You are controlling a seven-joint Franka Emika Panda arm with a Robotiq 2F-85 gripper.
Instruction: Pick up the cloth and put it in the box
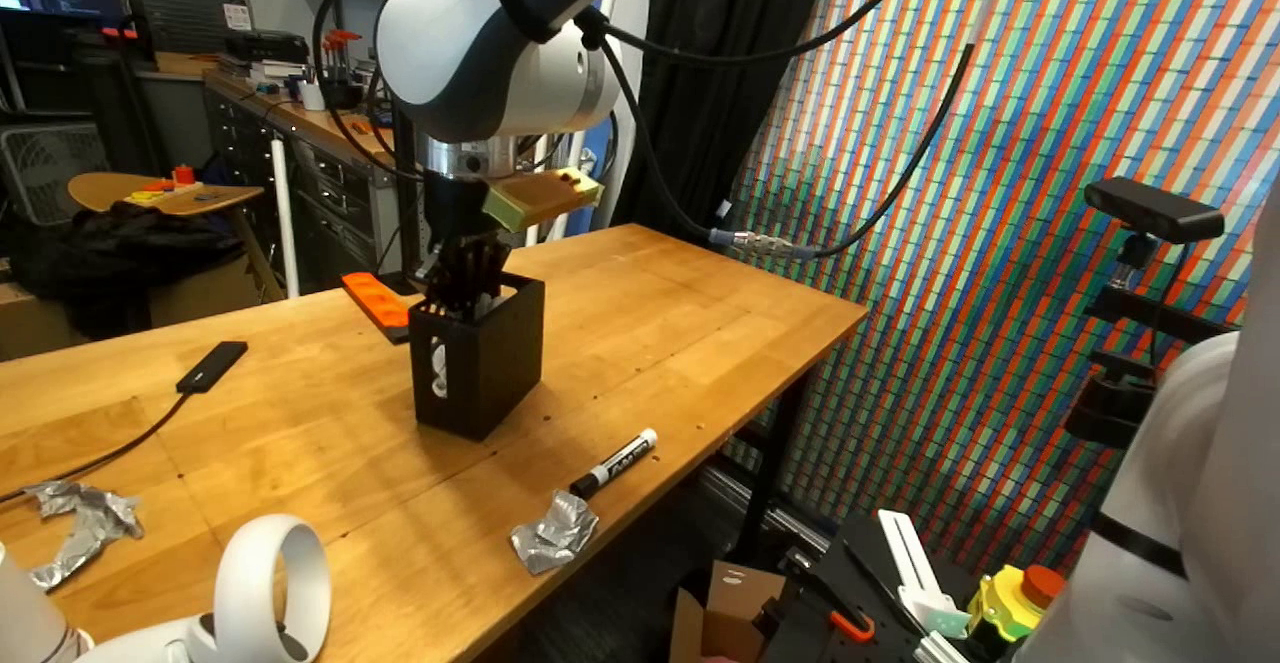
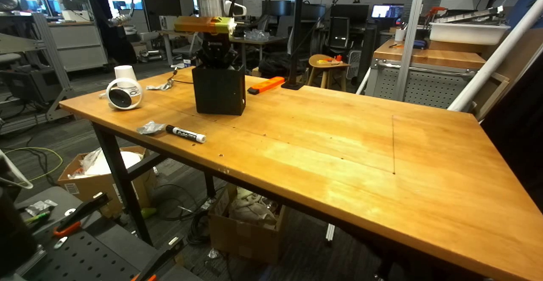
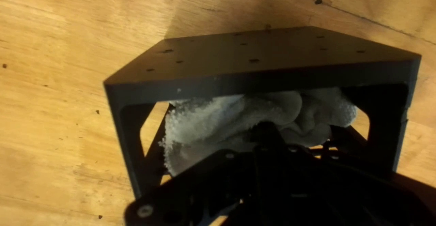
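The black box (image 1: 515, 353) stands upright on the wooden table (image 1: 690, 288). White cloth (image 3: 201, 123) lies bunched within the box's walls, one edge passing under its rim in the wrist view; a white patch, probably the same cloth, shows at the box's side slot in an exterior view. My gripper (image 3: 265, 130) reaches into the box from above, set narrow, its tips at a fold of the cloth, which I judge to be pinched there. Done, as I read it: picking up and lowering in. Left: letting go and lifting clear of the box without dragging cloth out.
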